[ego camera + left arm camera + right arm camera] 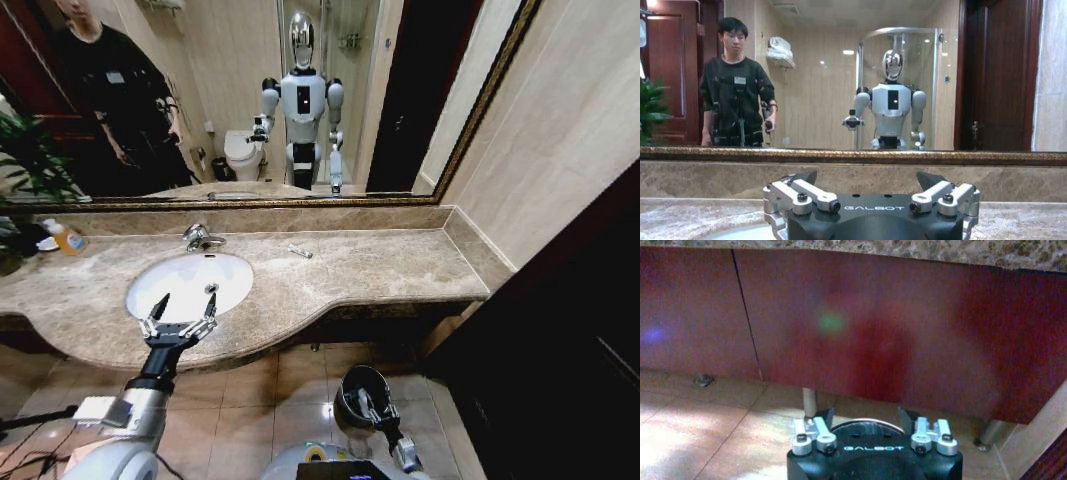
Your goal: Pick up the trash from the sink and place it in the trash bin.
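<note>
The white oval sink (185,278) sits in the beige marble countertop (380,270) under a chrome faucet (199,237). My left gripper (186,300) hovers open over the basin's front rim, with nothing between its fingers; the left wrist view has it (867,177) facing the mirror. One small pale scrap of trash (300,251) lies on the counter to the right of the faucet. The dark trash bin (350,380) stands on the floor tiles. My right gripper (372,405) is low at the bin's mouth, and its open fingers frame the shiny rim (867,422).
An orange-yellow bottle (66,238) and a plant (25,160) stand at the counter's left end. The dark red cabinet front (860,335) under the counter faces my right wrist. A dark wall panel (560,340) closes the right side. A person (120,100) is reflected in the mirror.
</note>
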`<state>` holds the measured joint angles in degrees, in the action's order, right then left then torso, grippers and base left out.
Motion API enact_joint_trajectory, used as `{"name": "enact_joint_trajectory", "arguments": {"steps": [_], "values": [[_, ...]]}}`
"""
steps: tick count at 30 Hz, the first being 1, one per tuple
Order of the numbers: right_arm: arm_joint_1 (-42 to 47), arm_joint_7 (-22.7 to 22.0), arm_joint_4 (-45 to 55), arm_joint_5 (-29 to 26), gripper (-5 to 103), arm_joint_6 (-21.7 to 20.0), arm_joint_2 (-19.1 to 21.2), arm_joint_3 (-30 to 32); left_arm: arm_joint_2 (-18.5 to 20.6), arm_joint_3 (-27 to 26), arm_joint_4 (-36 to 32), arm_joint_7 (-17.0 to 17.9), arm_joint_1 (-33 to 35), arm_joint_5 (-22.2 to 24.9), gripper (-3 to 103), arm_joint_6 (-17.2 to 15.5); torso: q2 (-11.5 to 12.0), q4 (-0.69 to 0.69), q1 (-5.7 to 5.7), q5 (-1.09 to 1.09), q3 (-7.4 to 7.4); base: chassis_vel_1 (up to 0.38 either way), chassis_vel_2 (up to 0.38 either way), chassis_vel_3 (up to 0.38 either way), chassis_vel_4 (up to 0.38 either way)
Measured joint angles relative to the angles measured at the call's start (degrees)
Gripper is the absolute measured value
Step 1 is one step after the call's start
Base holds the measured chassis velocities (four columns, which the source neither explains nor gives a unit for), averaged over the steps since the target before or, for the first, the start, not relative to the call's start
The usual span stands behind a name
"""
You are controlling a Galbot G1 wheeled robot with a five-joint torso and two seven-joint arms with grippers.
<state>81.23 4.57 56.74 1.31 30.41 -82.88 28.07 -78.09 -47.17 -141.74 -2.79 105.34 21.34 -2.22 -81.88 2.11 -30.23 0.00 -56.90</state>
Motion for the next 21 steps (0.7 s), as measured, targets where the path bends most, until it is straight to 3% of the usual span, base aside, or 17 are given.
{"name": "enact_joint_trajectory", "arguments": {"steps": [1, 2, 3, 4, 7, 8, 21], "values": [[0.0, 0.0, 0.0, 0.2, 65, 0.0, 0.0, 0.0, 0.0, 0.0, 0.0, 0.0, 0.0, 0.0, 100, 0.0, 0.0, 0.00, 0.00, 0.00, 0.00, 0.000, 0.000, 0.000, 0.000], [0.0, -0.1, 0.0, 0.2, 75, 0.0, 0.0, 0.0, 0.0, 0.0, 0.0, 0.0, 0.0, 0.0, 100, 0.0, 0.0, 0.00, 0.00, 0.00, 0.00, 0.000, 0.000, 0.000, 0.000], [0.0, -0.1, 0.0, 0.3, 75, 0.0, 0.0, 0.0, 0.0, 0.0, 0.0, 0.0, 0.0, 0.0, 100, 0.0, 0.0, 0.00, 0.00, 0.00, 0.00, 0.000, 0.000, 0.000, 0.000], [0.0, -0.2, 0.1, 0.3, 86, 0.0, 0.0, 0.0, 0.0, 0.0, 0.0, 0.0, 0.0, 0.0, 100, 0.0, 0.0, 0.00, 0.00, 0.00, 0.00, 0.000, 0.000, 0.000, 0.000], [0.0, -0.3, 0.2, 0.4, 86, 0.0, 0.0, 0.0, 0.0, 0.0, 0.0, 0.0, 0.0, 0.0, 100, 0.0, 0.0, 0.00, 0.00, 0.00, 0.00, 0.000, 0.000, 0.000, 0.000], [0.0, -0.4, 0.2, 0.4, 96, 0.0, 0.0, 0.0, 0.0, 0.0, 0.0, 0.0, 0.0, 0.0, 100, 0.0, 0.0, 0.00, 0.00, 0.00, 0.00, 0.000, 0.000, 0.000, 0.000], [0.0, -1.6, 0.5, 0.3, 100, -0.3, -0.2, 0.0, 0.0, 0.0, 0.0, 0.0, 0.0, 0.0, 100, 0.0, 0.0, 0.00, 0.00, 0.00, 0.00, 0.000, 0.000, 0.000, 0.000]]}}
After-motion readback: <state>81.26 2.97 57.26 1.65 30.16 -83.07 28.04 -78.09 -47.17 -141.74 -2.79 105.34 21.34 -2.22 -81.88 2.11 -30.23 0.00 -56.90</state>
